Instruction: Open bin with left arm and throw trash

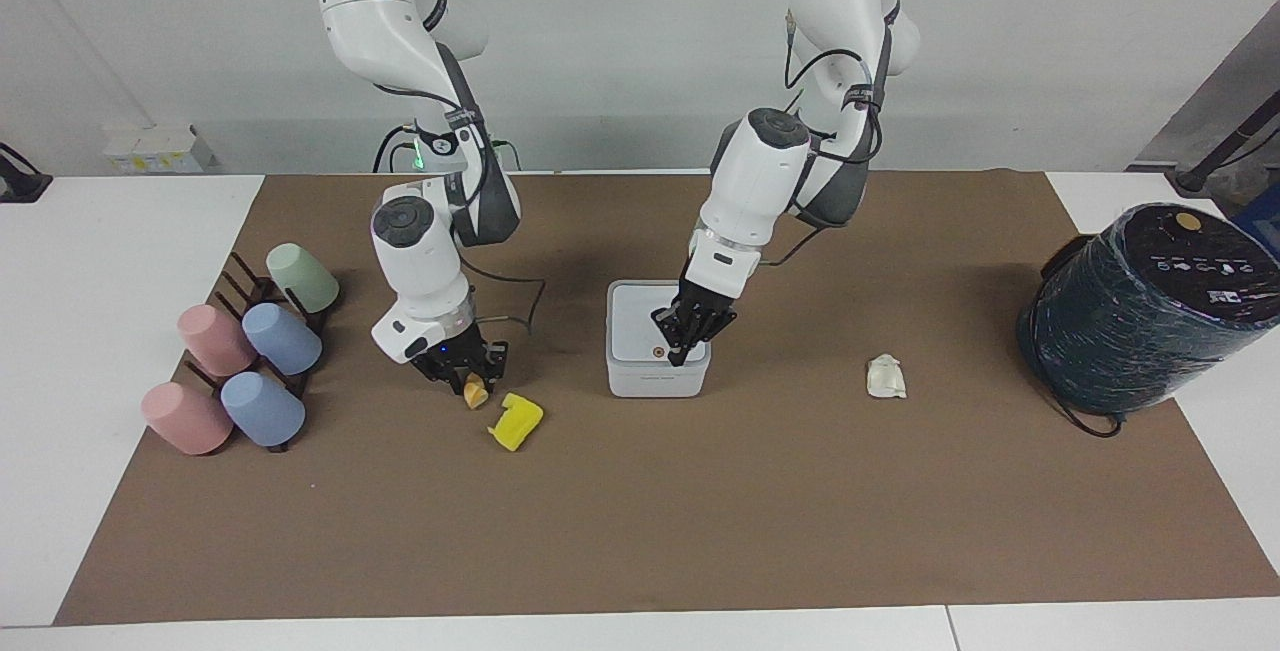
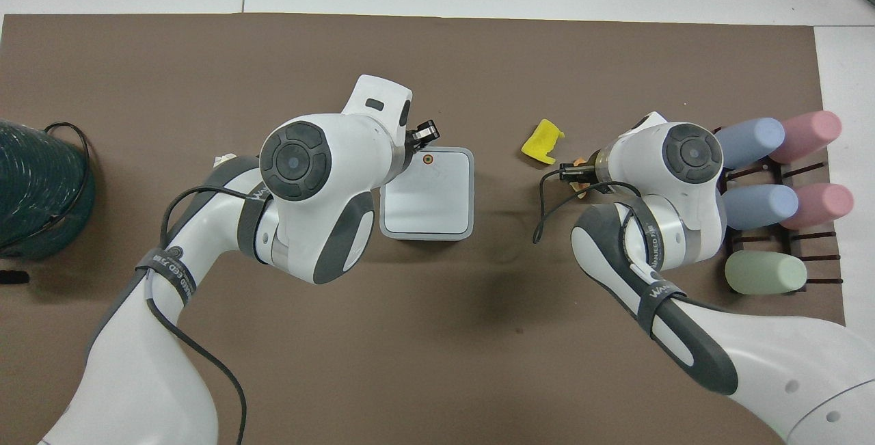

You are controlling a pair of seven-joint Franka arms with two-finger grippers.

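The white square bin point(image 1: 657, 371) stands mid-table with its lid down; it also shows in the overhead view point(image 2: 427, 199). My left gripper point(image 1: 680, 349) is shut, its tip above the lid's edge near the orange dot point(image 1: 657, 352), and shows in the overhead view point(image 2: 425, 133). My right gripper point(image 1: 468, 376) is down at the tan-orange chunk point(image 1: 475, 395), which lies on the mat. The yellow piece point(image 1: 515, 421) lies beside it. The white paper wad point(image 1: 885, 377) lies toward the left arm's end of the table.
A big dark film-wrapped cylinder point(image 1: 1150, 306) stands at the left arm's end of the table. A rack of pastel cups point(image 1: 240, 361) sits at the right arm's end. A brown mat point(image 1: 640, 531) covers the table.
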